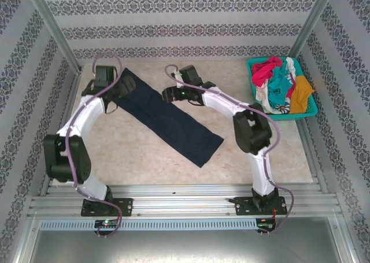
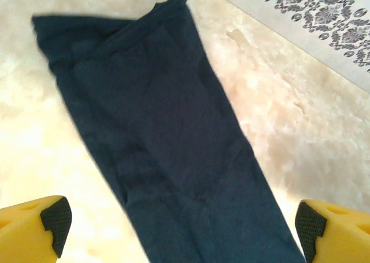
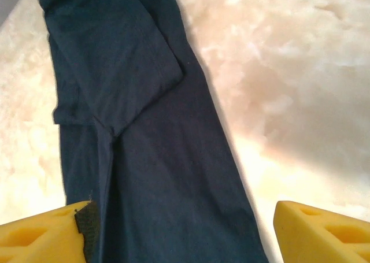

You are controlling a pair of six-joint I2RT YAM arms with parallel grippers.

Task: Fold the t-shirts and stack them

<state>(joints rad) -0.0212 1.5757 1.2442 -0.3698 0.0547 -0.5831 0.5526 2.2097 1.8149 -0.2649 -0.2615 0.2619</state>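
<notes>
Navy shirt [image 1: 167, 123] lies in a long strip; the crosswise fold looks next. Left gripper [image 2: 179, 222] and right gripper [image 3: 182, 223] hang near its far half, both spread and empty. Next move calls for pinching an end.

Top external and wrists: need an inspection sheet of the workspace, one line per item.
surface: pale marble-look tabletop, flat, no spills seen.
job's things: dark navy cloth t-shirt folded into a long strip, lying diagonally; heap of red-pink, teal, white and mustard-orange cloth t-shirts unfolded in the basket.
clutter: teal plastic lattice basket at the far right corner; otherwise nothing seen.
grippers: left gripper and right gripper open over the navy strip, yellow fingers holding nothing.
cables: purple cables run along both arms, looped at the wrists.
surroundings: patterned wallpaper walls, metal frame rails.
</notes>
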